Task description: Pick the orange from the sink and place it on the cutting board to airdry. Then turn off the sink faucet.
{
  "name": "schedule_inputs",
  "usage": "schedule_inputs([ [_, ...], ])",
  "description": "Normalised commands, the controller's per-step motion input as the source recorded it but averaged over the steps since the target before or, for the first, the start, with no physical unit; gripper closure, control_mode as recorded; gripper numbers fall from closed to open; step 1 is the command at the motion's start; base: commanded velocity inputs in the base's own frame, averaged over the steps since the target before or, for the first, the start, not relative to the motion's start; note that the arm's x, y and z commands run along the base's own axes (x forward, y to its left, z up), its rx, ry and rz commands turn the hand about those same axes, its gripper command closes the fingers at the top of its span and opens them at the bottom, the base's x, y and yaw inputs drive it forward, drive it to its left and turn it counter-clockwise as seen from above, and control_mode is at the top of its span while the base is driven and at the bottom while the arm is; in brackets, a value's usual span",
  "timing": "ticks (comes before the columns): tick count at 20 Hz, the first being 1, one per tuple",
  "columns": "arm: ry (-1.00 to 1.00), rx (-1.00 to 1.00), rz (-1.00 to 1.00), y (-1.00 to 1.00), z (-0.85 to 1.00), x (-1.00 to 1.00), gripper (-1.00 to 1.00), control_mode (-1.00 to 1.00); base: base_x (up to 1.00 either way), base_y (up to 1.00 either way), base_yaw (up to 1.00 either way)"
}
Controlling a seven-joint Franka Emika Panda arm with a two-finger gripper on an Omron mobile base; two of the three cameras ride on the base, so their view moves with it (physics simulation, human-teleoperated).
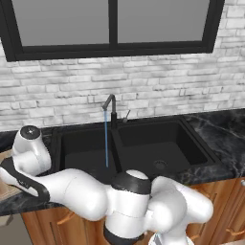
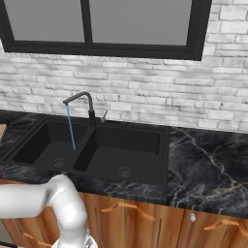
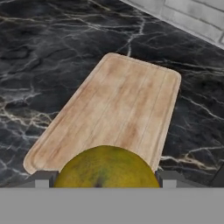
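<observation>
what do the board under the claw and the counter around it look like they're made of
The light tan rectangular cutting board looks like unvarnished wood: matte, with lengthwise grain lines. The black counter looks like polished marble or similar stone, judging by its pale branching veins.

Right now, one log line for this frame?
phase: carry | gripper: shut on orange | above cutting board | faucet: running
</observation>
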Motion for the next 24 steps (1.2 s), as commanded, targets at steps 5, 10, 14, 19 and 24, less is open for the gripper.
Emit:
schedule_inputs([
  [5, 0.01, -0.01, 0.00, 0.16, -0.24, 0.14, 1.00, -1.00, 0.00, 0.00, 0.00],
  [10, 0.00, -0.01, 0.00, 0.17, -0.25, 0.11, 1.00, -1.00, 0.00, 0.00, 0.00],
  [14, 0.01, -0.01, 0.00, 0.17, -0.23, 0.14, 1.00, -1.00, 0.00, 0.00, 0.00],
  [19, 0.01, -0.01, 0.00, 0.16, -0.25, 0.17, 1.00, -1.00, 0.00, 0.00, 0.00],
  [24, 0.01, -0.01, 0.00, 0.15, -0.26, 0.15, 1.00, -1.00, 0.00, 0.00, 0.00],
])
